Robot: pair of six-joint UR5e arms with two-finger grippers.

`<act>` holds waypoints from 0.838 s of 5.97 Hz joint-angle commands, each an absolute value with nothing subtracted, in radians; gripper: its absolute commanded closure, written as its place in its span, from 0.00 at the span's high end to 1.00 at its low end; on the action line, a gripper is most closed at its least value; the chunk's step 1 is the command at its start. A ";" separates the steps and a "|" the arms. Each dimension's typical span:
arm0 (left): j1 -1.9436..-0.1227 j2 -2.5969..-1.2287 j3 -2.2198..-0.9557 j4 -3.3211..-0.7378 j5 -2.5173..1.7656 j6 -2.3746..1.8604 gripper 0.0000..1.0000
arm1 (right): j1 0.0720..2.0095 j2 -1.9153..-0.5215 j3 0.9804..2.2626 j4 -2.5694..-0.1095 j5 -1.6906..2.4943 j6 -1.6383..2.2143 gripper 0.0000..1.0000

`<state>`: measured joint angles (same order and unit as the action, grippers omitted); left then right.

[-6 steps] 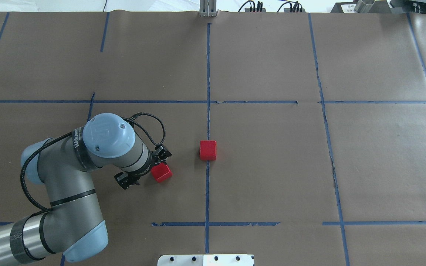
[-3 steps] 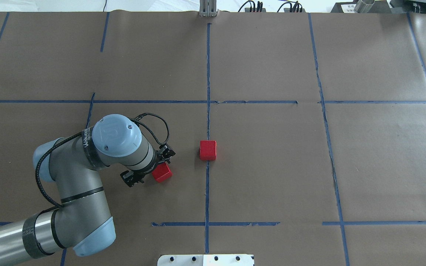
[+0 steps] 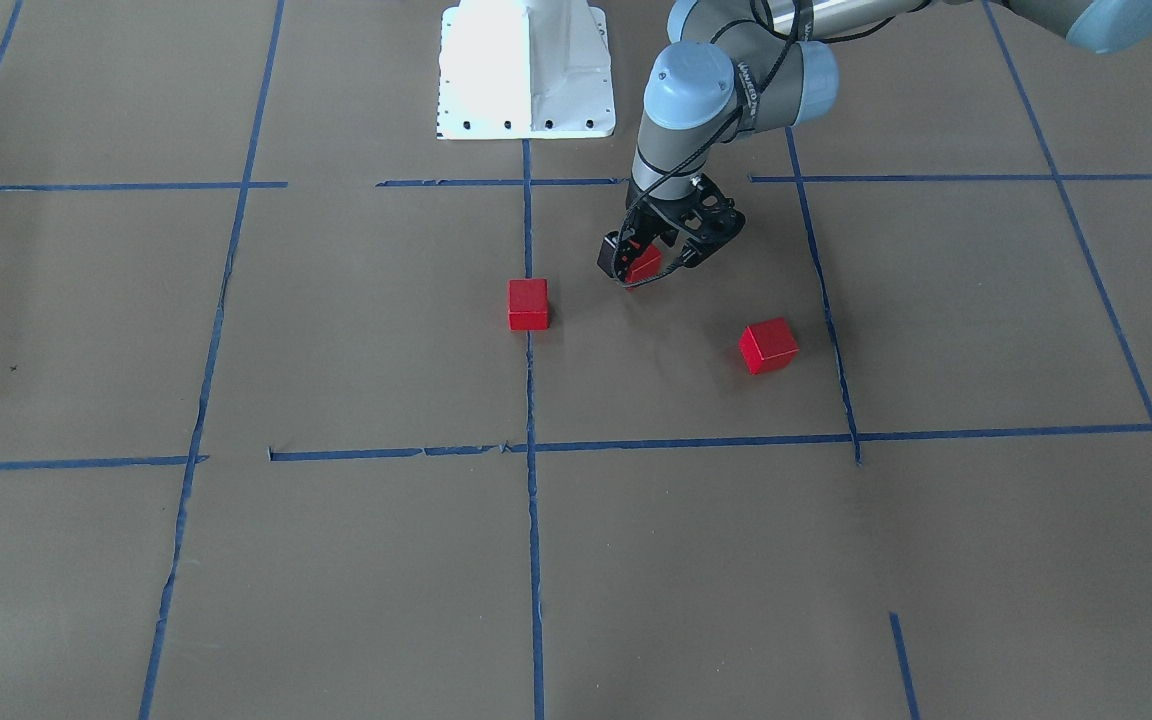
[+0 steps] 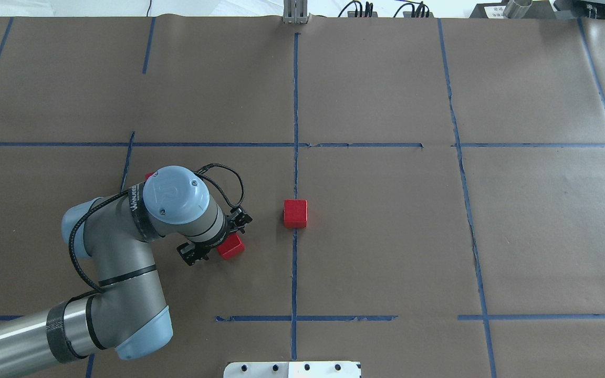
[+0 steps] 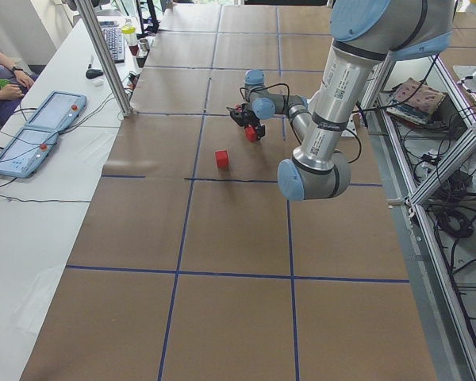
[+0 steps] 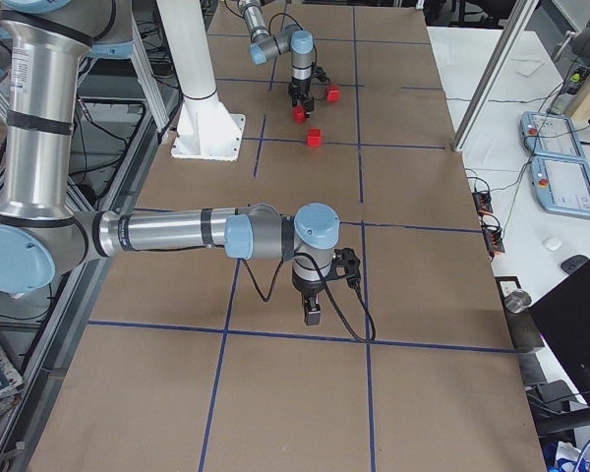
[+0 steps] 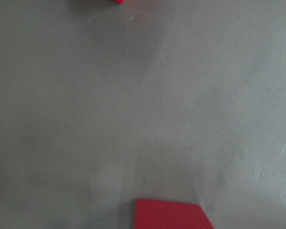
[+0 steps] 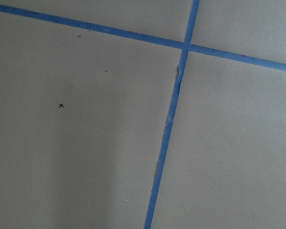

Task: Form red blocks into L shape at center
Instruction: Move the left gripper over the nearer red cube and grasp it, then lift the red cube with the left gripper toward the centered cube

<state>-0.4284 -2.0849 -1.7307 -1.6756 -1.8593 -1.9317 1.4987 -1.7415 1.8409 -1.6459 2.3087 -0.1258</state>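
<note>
Three red blocks show in the front-facing view. One red block (image 3: 528, 304) (image 4: 295, 213) sits on the thin blue line at the center (image 4: 344, 236). A second block (image 3: 647, 264) (image 4: 232, 247) rests on the paper left of the line, with the jaws of my left gripper (image 3: 644, 270) (image 4: 226, 242) open on either side of it. Its edge shows at the bottom of the left wrist view (image 7: 171, 215). The third block (image 3: 768, 345) lies further left and is mostly hidden under my left arm in the overhead view (image 4: 148, 176). My right gripper (image 6: 313, 313) hangs high over bare paper far to the right. I cannot tell whether it is open or shut.
The robot's white base (image 3: 526, 70) (image 4: 292, 369) stands at the table's near edge on the center line. Blue tape grid lines (image 4: 294, 317) cross the brown paper. The right wrist view shows only paper and a tape crossing (image 8: 183, 46).
My left arm has shifted right and the gripper has come down closer over the second block. That block and the center block have stayed in place.
</note>
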 commanded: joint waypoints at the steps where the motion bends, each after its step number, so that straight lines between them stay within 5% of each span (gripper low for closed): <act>1: -0.416 -2.086 -1.720 -1.677 -1.836 -1.931 0.63 | 1.499 -1.743 1.841 -1.646 2.309 -0.126 1.00; 2: -0.416 -2.086 -1.724 -1.678 -1.836 -1.927 0.23 | 1.499 -1.743 1.841 -1.646 2.309 -0.126 1.00; 3: -0.440 -2.086 -1.739 -1.678 -1.835 -1.898 0.07 | 1.499 -1.743 1.842 -1.646 2.310 -0.126 1.00; 5: -0.507 -2.117 -1.747 -1.678 -1.812 -1.656 0.06 | 1.499 -1.741 1.841 -1.646 2.309 -0.126 1.00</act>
<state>-0.4739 -2.0988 -1.7463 -1.6781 -1.8233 -1.7597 1.4987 -1.7416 1.8413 -1.6460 2.3090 -0.1258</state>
